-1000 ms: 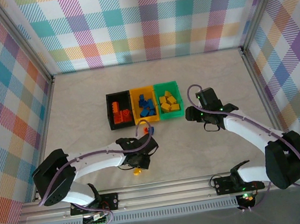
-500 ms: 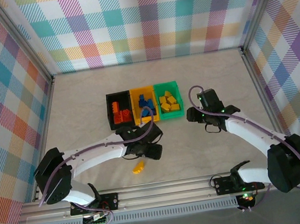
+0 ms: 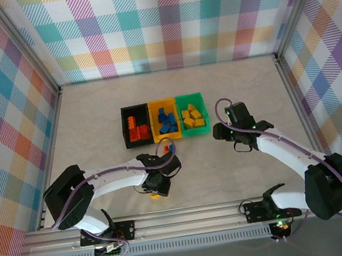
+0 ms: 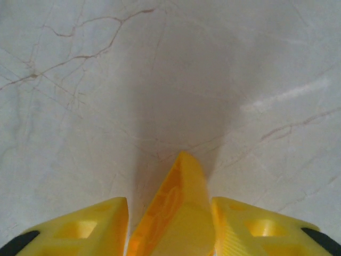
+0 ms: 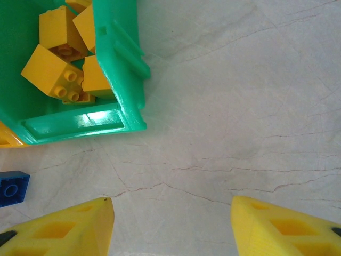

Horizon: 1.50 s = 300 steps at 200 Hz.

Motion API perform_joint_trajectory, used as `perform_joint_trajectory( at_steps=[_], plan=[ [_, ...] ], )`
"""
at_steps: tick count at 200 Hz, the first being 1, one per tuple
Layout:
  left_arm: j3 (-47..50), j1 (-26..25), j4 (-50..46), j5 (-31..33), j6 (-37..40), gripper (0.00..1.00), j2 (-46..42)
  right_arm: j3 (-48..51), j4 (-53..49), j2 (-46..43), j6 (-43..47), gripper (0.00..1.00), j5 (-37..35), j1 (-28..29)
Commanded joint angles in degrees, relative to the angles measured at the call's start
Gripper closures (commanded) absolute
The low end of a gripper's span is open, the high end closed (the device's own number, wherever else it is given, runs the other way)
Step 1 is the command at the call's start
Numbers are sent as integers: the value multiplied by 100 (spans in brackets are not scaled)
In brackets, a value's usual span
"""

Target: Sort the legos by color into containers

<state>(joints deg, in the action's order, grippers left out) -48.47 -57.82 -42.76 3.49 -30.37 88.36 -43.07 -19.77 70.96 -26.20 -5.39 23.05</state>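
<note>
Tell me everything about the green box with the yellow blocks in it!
The green bin is a small rectangular box of shiny plastic with an open top and raised ribs on its outer wall. It stands upright on the marble-look table. It is at the right end of a row of three bins, joined to the yellow bin beside it. Several yellow legos lie jumbled inside, tilted at different angles, some with studs showing.

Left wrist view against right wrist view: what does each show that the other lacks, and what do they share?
Left wrist: the left gripper closing on a tilted yellow brick. Right wrist: the right gripper open and empty, a green bin corner holding yellow bricks, a blue brick on the table outside it. Shared: the pale veined table and yellow fingers.
</note>
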Motion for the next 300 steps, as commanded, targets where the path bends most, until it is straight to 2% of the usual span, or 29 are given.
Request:
perform_joint_trajectory(
  at_steps=[1,40,77,125,169,180,194,214,233,254,300],
  plan=[
    [-37,52,69,-65,71,65,133,42,-62,-94,-8,40,-59,16],
    [-441,67,-56,49,63,75,-94,66,-29,-109,-26,40,-76,15],
    [-1739,439,56,-15,371,79,275,123,30,-105,-51,40,-111,16],
    [-4604,1110,-2,33,994,81,2264,154,-23,-90,-61,40,-104,15],
    [-7544,1450,-997,331,1244,82,4217,157,-120,-131,-4,40,-15,16],
    [-8213,1479,-1294,426,1272,79,4614,156,-137,-161,26,40,37,20],
    [-8936,1529,-1615,452,1277,72,5000,169,-167,-211,51,40,88,16],
    [-9592,1555,-1922,351,1246,49,5269,204,-157,-290,71,39,236,24],
    [-9585,1551,-1882,197,1153,29,5068,229,-144,-342,53,39,366,104],
    [-8992,1555,-1528,56,1066,17,4427,199,-124,-339,12,39,433,311],
    [-5267,1547,310,-175,641,4,1667,77,243,43,-264,38,464,1000]
  ],
)
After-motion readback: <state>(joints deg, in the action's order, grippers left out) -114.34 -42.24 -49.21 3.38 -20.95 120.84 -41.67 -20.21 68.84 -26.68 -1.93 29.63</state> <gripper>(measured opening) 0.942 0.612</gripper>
